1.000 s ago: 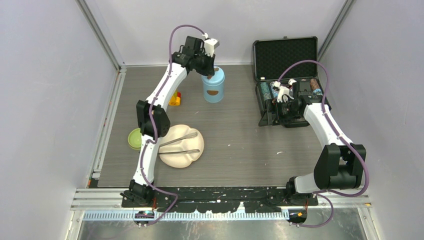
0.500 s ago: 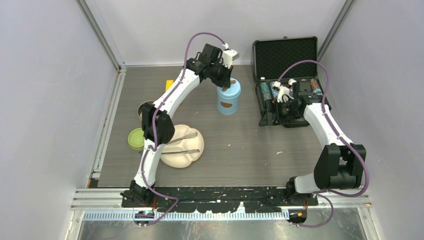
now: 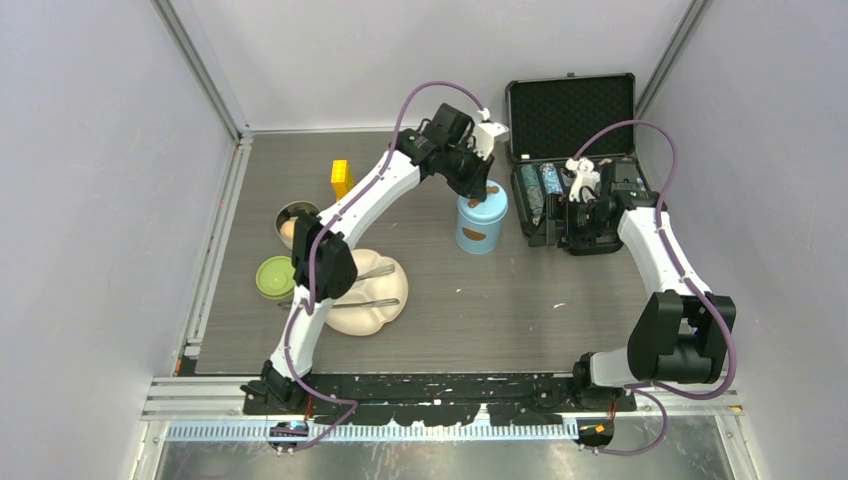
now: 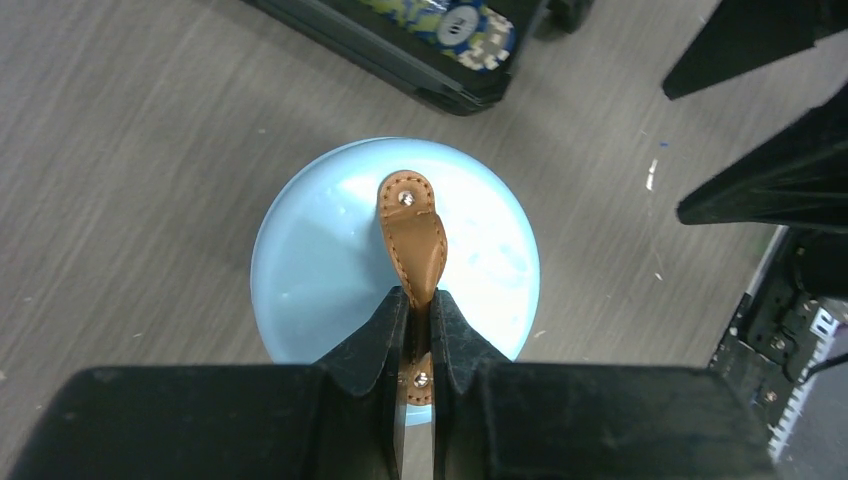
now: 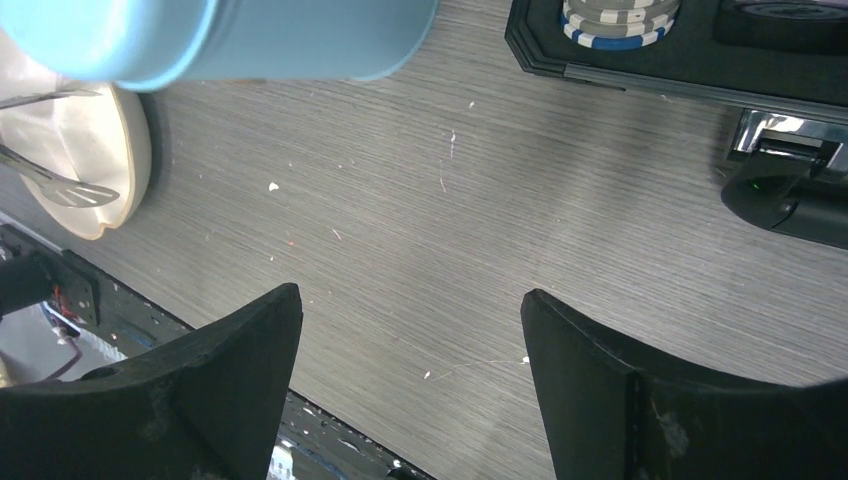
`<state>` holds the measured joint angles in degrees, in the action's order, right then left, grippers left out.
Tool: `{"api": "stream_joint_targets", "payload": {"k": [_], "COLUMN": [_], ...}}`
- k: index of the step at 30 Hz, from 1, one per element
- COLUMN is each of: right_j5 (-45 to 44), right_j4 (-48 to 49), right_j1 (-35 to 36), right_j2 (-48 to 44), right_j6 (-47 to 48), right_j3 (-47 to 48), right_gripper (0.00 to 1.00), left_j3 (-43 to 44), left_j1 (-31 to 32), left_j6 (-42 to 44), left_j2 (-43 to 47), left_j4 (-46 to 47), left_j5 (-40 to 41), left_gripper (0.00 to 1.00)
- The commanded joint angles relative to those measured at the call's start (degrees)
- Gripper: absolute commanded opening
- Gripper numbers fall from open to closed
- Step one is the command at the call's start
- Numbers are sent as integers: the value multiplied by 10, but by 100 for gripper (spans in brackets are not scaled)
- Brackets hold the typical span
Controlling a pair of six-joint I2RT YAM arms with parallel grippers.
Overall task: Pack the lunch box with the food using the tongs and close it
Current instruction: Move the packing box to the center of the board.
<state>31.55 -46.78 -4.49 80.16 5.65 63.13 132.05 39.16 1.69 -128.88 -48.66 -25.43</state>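
The light-blue lunch box [image 3: 481, 225] with a brown emblem stands mid-table, left of the black case. My left gripper [image 3: 482, 192] is right above it. In the left wrist view the gripper [image 4: 420, 300] is shut on the brown handle [image 4: 412, 235] of the blue lid [image 4: 320, 260]. The tongs [image 3: 362, 288] lie across the cream plate [image 3: 385, 318] at the left. A small steel bowl [image 3: 292, 213] with a beige piece of food in it sits beside its green lid [image 3: 270, 278]. My right gripper [image 5: 410, 310] is open over bare table, at the case's front edge [image 3: 580, 225].
The open black foam-lined case [image 3: 572, 110] sits at the back right, with poker chips [image 5: 615, 20] in it. A yellow block [image 3: 342, 177] stands at the back left. The plate [image 5: 125, 140] and the tongs [image 5: 60, 190] show at the left of the right wrist view.
My left gripper has carried the lunch box by its handle from the back middle rightward and nearer, toward the case. The right gripper shifted slightly right.
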Motion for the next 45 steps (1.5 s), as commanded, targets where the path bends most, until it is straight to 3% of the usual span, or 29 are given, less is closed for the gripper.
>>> {"api": "stream_joint_targets", "payload": {"k": [1, 13, 15, 21, 31, 36, 45], "right_j5": [-2, -1, 0, 4, 11, 8, 16], "right_j4": [16, 22, 22, 22, 22, 21, 20], "right_j1": [-1, -14, -14, -14, -15, -14, -14], "right_j2": [-26, -33, -34, -34, -28, -33, -30], "right_j6": [-5, -13, -13, -13, -10, -6, 1], "right_j3": [20, 18, 18, 17, 14, 11, 5], "right_gripper": [85, 85, 85, 85, 85, 85, 85], "left_j3": [6, 38, 37, 55, 115, 73, -233], "left_j1": [26, 53, 53, 53, 30, -61, -345], "left_j6": [-11, -2, 5, 13, 48, 17, 15], "left_j2": [29, 30, 30, 38, 77, 130, 330], "left_j4": [-46, -65, -67, -72, -87, -101, -58], "left_j5": [-26, -15, -4, 26, 119, 95, 9], "left_gripper": [0, 0, 8, 55, 83, 89, 82]}}
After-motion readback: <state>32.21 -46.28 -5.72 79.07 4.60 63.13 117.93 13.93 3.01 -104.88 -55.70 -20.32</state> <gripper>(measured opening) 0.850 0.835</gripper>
